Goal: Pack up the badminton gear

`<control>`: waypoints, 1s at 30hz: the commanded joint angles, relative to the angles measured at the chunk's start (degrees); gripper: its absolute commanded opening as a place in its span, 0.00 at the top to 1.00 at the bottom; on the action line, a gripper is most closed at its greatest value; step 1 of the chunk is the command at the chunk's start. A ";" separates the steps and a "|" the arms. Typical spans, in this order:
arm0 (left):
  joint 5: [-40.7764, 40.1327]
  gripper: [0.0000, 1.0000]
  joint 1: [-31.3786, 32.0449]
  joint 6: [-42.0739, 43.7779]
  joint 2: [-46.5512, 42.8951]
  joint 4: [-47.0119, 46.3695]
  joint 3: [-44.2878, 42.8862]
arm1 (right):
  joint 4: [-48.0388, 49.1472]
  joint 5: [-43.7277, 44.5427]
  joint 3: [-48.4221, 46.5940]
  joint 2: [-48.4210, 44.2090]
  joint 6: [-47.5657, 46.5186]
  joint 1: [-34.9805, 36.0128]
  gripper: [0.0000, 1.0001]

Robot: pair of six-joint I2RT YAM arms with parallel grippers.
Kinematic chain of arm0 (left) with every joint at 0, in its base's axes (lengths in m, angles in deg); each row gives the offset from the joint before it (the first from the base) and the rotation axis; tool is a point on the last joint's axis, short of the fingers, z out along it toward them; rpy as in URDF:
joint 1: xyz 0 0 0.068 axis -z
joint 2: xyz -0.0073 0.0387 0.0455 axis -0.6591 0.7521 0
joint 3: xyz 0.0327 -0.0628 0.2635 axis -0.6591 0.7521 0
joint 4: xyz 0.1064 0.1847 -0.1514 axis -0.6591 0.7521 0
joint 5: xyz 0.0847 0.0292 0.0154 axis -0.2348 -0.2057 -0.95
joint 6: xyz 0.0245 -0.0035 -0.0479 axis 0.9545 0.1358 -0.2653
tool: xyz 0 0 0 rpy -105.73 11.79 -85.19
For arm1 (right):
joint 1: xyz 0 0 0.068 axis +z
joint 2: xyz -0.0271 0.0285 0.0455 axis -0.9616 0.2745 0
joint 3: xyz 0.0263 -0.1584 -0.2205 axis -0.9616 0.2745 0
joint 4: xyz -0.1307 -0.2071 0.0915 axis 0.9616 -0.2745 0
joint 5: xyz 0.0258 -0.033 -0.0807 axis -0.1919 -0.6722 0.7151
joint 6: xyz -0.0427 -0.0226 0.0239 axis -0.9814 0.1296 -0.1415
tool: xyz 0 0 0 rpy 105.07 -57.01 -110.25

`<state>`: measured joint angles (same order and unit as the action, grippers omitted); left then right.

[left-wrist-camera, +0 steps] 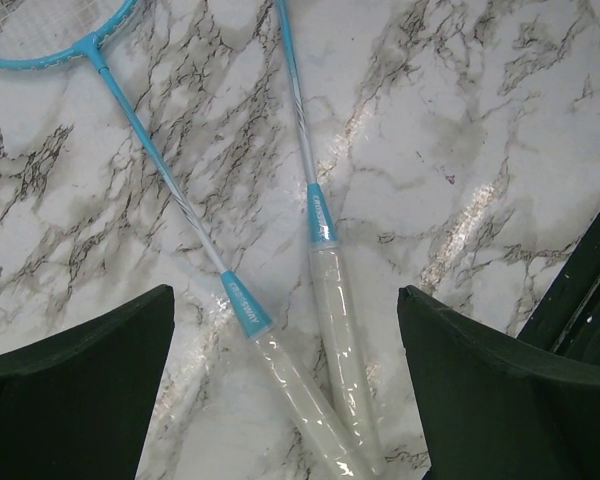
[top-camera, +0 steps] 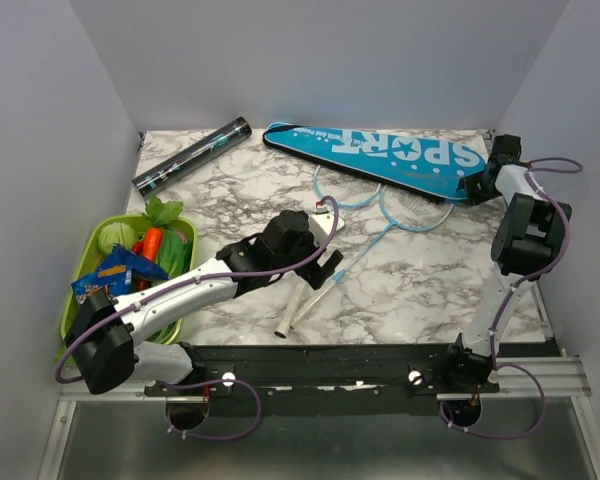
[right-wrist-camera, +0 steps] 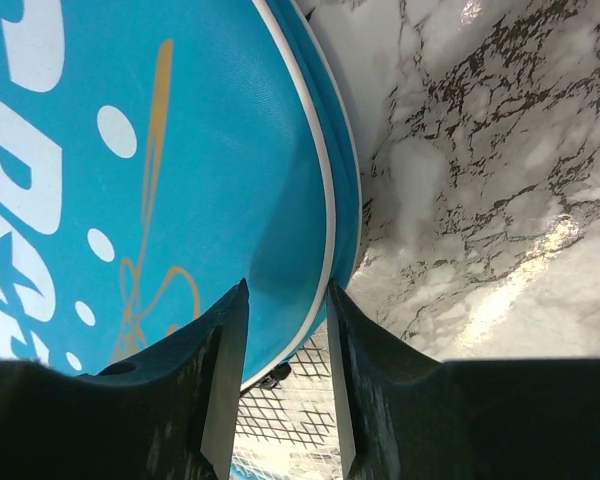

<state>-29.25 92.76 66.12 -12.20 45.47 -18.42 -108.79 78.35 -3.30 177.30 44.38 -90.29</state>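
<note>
Remotely, I see my left gripper (top-camera: 328, 264) spread wide above the marble table (top-camera: 430, 285), its dark fingers (left-wrist-camera: 75, 390) standing on either side of the white handles (left-wrist-camera: 338, 335) of the two light-blue rackets (top-camera: 370, 243) and gripping nothing. The handles lie side by side and cross near their butt ends, pointing toward the near edge of the table. The thin shafts run away from them toward the far right.

At the far right, my right gripper (top-camera: 477, 187) is closing on the rounded wide end of the blue "SPORT" racket cover (top-camera: 380, 155). The wrist view shows the cover's white-piped rim between the two narrow jaws, not yet caught, with racket strings visible beneath it. The cover lies flat and slantwise along the back of the table, and the racket heads sit partly tucked under its near edge.

A dark slim tube (top-camera: 192, 156) rests at the far left, well apart from the cover. A green basket (top-camera: 80, 300) of vegetables stands at the left edge, beside my left arm.
</note>
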 commanded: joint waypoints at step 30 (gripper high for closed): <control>-0.52 0.01 1.03 -0.20 -2.34 0.26 0.52 | -4.87 -1.79 0.20 -15.92 -6.65 2.25 0.99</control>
<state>-28.33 93.13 65.92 -12.27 45.58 -18.42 -115.85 78.33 -5.77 172.42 40.97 -88.37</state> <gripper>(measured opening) 0.985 0.013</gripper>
